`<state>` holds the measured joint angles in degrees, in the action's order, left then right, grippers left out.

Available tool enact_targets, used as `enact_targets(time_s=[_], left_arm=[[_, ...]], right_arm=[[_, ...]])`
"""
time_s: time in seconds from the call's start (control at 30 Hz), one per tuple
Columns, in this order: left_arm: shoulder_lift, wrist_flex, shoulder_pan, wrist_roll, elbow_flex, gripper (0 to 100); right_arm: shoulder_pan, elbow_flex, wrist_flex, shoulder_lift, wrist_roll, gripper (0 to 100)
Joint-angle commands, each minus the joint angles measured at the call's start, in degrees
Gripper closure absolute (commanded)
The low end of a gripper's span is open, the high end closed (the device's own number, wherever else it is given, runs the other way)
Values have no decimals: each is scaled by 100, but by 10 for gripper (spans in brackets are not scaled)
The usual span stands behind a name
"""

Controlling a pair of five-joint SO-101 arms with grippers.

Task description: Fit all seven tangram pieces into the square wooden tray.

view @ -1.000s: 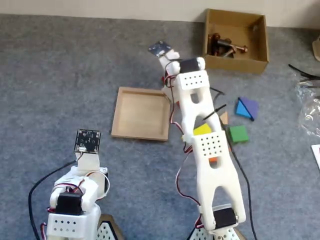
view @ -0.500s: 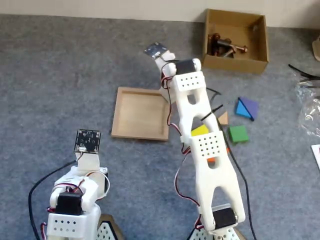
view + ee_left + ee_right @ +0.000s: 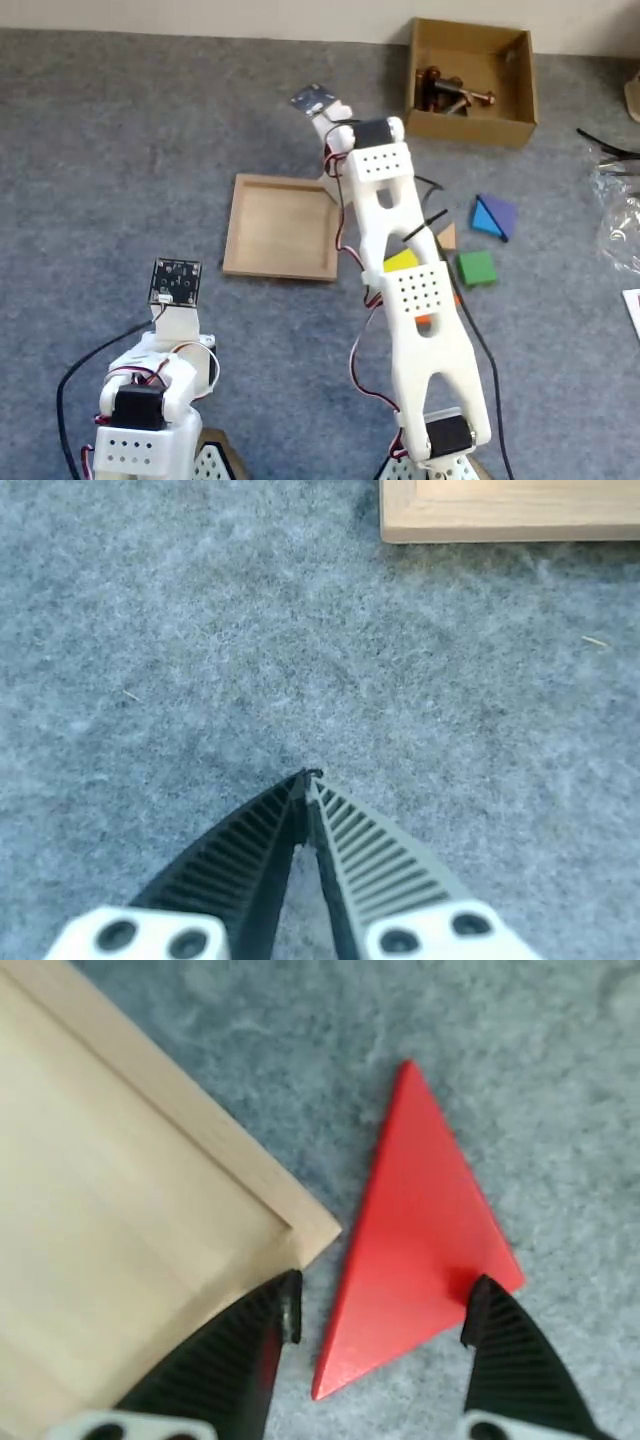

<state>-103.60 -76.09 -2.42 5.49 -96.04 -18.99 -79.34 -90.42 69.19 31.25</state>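
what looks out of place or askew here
Nothing looks damaged or spilled. The red triangle lies on the carpet just outside a corner of the wooden tray, straddled by the open right gripper.

Before me a grey carpeted table [image 3: 120,150], square wooden tray [image 3: 278,271] on it, red triangle [image 3: 415,1240] beside its corner, green square [image 3: 477,268], blue triangle [image 3: 486,218], cardboard box [image 3: 470,128].

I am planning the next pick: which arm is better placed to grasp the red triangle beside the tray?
Right. The right gripper is open astride the red triangle by the tray corner; the left gripper is shut over carpet, short of the tray.
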Motion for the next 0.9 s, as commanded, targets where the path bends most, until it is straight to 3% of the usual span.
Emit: enact_targets(time_s=[0.0,0.7,0.87], left_arm=[[-40,18,101,35,-110,995],[-40,18,101,35,-110,995],[-40,18,101,35,-110,995]], right_arm=[[101,-136,119,-154,-18,745],[180,-488,866,-92,-35,745],[215,-488,1270,-84,-905,745]])
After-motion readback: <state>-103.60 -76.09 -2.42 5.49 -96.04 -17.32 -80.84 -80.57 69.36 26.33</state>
